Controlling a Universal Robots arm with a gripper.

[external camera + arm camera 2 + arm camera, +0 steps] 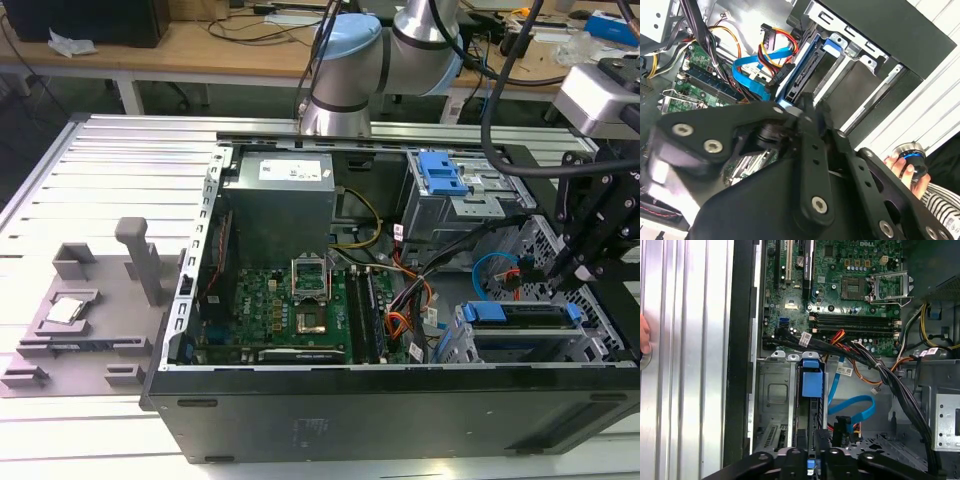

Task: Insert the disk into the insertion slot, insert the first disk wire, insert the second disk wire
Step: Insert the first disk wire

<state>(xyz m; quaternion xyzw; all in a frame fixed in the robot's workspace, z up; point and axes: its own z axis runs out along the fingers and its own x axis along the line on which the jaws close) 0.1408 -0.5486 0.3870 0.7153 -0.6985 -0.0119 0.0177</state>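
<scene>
As the disk [522, 314] sits within the insertion slot [456, 345], its blue carrier shows at both ends of the cage's upper bay in the exterior view. Its long edges run parallel to the cage's sheet-metal rails. The gripper [565, 272] hangs just above the end of the slot nearest the exterior view's right, at the carrier's edge. In the first wrist view the gripper [811, 463] lines up with the carrier's blue tab. The claw is almost together, not clamped on anything.

Room around the slot is tight. A blue data cable [855, 407] loops just beside it. A bundle of black wires [890, 382] crosses between the slot and the motherboard [850, 285]. On the slot's other side the black case wall [740, 365] runs close along the cage, with only a narrow gap between them. A grey bay with a blue latch [445, 182] stands beyond the slot, near it but apart. Outside the case wall, a person's hand [904, 167] holds a round knob [910, 152] over the ribbed table [110, 170].
</scene>
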